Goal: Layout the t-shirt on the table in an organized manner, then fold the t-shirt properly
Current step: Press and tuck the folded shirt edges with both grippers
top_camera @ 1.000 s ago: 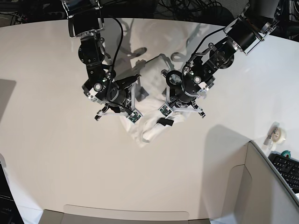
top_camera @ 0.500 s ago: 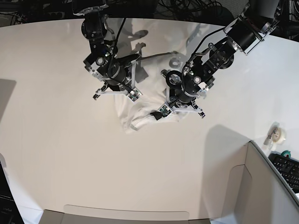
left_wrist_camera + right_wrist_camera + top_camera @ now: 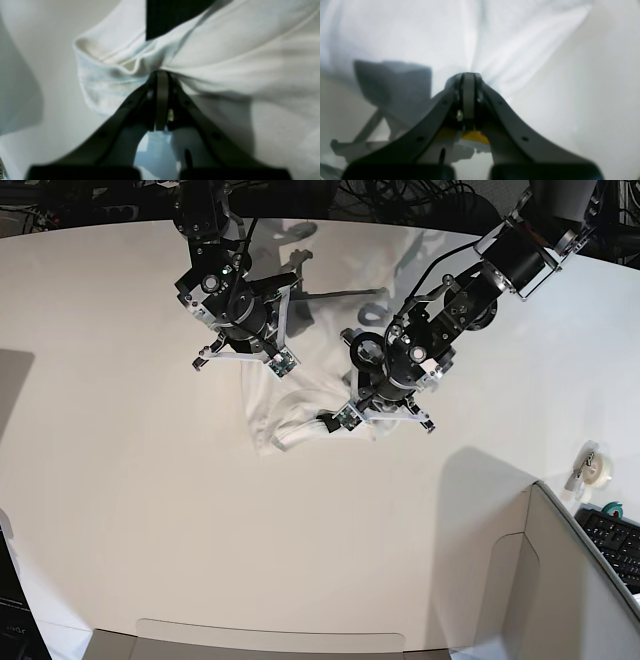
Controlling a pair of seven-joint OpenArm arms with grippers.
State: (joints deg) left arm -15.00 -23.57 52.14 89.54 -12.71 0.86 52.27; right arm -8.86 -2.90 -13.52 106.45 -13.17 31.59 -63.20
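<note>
The white t-shirt [image 3: 285, 420] lies bunched and creased on the white table [image 3: 120, 480] between my two arms. In the left wrist view my left gripper [image 3: 162, 75] is shut on a gathered fold of the t-shirt [image 3: 225, 62], beside a rolled hem. My right gripper [image 3: 468, 75] is shut on a pinch of the white cloth [image 3: 420, 30], which fans out in creases from its tip. In the base view the left gripper [image 3: 328, 423] shows at the shirt's near right edge. The right arm [image 3: 240, 320] covers the shirt's far end, so its fingertips are hidden there. A dark patch, likely a print, shows on the shirt by the left gripper.
A grey box-like bin [image 3: 560, 580] stands at the near right corner. A tape roll [image 3: 597, 468] and a keyboard [image 3: 615, 540] lie just beyond it at the right edge. Dark cables run behind the table's curved far edge [image 3: 330, 220].
The right arm has moved toward the far edge, dragging its end of the shirt along. The left arm stayed almost in place. The shirt has stretched out and shifted away from the near side.
</note>
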